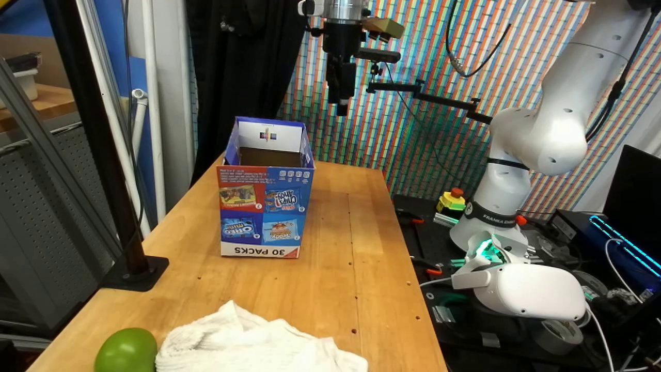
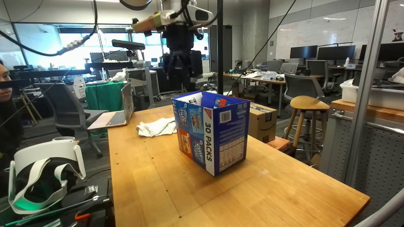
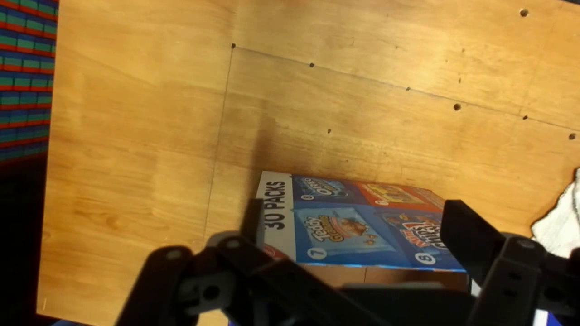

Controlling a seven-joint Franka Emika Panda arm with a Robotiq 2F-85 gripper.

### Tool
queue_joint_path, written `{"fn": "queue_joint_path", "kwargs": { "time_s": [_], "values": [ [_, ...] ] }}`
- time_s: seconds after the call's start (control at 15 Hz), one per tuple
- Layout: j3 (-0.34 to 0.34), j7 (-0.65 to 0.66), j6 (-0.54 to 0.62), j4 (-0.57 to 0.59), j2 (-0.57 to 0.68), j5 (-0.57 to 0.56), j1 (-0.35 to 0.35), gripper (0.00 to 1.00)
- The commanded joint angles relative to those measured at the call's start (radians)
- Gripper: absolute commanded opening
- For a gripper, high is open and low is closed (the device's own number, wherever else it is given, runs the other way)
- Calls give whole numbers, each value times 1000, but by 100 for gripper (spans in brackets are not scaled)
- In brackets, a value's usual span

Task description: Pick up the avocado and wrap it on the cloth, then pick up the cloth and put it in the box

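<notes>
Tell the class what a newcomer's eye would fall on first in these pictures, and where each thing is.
Probably the colorful box, open at the top and standing on the wooden table. Next, perhaps, the bright green avocado beside the white cloth, low in an exterior view. Above box height hangs the black gripper, its jaws apart in the wrist view.

"On the wooden table (image 1: pixel 341 279), how many of each?"
"One 30-pack snack box (image 1: pixel 266 212), one avocado (image 1: pixel 126 351), one white cloth (image 1: pixel 253 346), one black pole (image 1: pixel 98 132)."
"And beside the table?"
"One VR headset (image 1: pixel 537 292), one emergency-stop button (image 1: pixel 452 200) and one Franka arm (image 1: pixel 550 132)."
</notes>
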Motion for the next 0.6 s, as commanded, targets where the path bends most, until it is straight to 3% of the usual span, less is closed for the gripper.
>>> {"fn": "queue_joint_path", "kwargs": {
  "time_s": [0.0, 0.53],
  "values": [
    [-10, -51, 0, 148, 124, -21, -15, 100],
    [-30, -121, -15, 357, 311, -22, -55, 100]
  ]
}}
